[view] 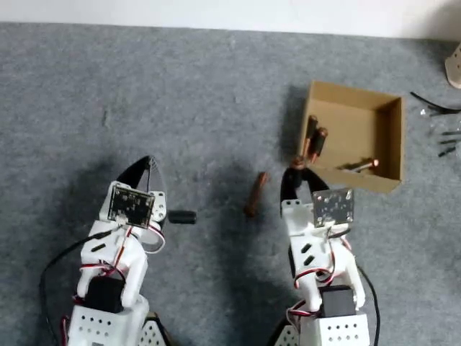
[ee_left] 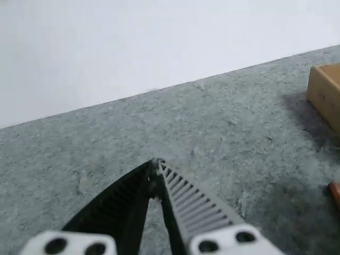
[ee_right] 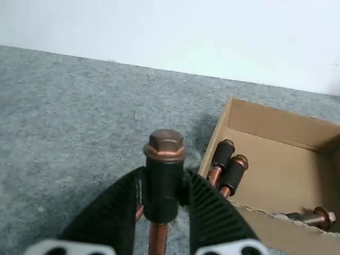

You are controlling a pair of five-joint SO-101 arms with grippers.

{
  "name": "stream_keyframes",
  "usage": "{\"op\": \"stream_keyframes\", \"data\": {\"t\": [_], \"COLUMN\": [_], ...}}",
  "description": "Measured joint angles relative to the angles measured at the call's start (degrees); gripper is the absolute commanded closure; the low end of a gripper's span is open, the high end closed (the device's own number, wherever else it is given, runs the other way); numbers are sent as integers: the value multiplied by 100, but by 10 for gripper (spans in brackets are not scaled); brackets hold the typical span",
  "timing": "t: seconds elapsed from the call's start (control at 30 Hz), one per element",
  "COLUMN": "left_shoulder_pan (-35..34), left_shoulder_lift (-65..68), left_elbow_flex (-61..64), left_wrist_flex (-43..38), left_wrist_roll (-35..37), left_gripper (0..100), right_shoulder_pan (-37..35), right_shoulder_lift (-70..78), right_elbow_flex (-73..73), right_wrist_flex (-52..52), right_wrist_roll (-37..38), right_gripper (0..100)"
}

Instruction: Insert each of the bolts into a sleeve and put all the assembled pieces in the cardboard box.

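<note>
My right gripper (ee_right: 164,183) is shut on an assembled piece (ee_right: 166,146), a copper bolt standing upright inside a black sleeve. In the high view the right gripper (view: 297,173) sits just outside the near left corner of the cardboard box (view: 392,144). Three assembled pieces lie in the box, two side by side (view: 314,140) and one along the near wall (view: 360,166). A bare copper bolt (view: 254,193) lies on the carpet left of the right gripper. A loose black sleeve (view: 182,216) lies beside my left arm. My left gripper (ee_left: 155,166) is shut on nothing, low over bare carpet.
Grey carpet covers the table up to a white wall at the back. Small black parts and a cable (view: 439,109) lie right of the box, with a pale object (view: 454,65) at the far right edge. The box corner (ee_left: 324,95) shows in the left wrist view.
</note>
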Motion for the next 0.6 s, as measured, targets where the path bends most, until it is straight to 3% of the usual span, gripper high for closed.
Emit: {"op": "stream_keyframes", "data": {"t": [0.13, 0.33, 0.6], "left_shoulder_pan": [0, 0, 0], "left_shoulder_lift": [0, 0, 0], "left_elbow_flex": [0, 0, 0], "left_wrist_flex": [62, 70, 70], "left_wrist_roll": [0, -9, -9], "left_gripper": [993, 993, 993], "right_shoulder_pan": [97, 554, 1222], "right_shoulder_lift": [897, 3798, 8352], "right_elbow_flex": [-308, -2154, -5521], "right_wrist_flex": [-396, -1134, -941], "right_wrist_roll": [-88, -624, -2215], "right_gripper": [994, 994, 994]}}
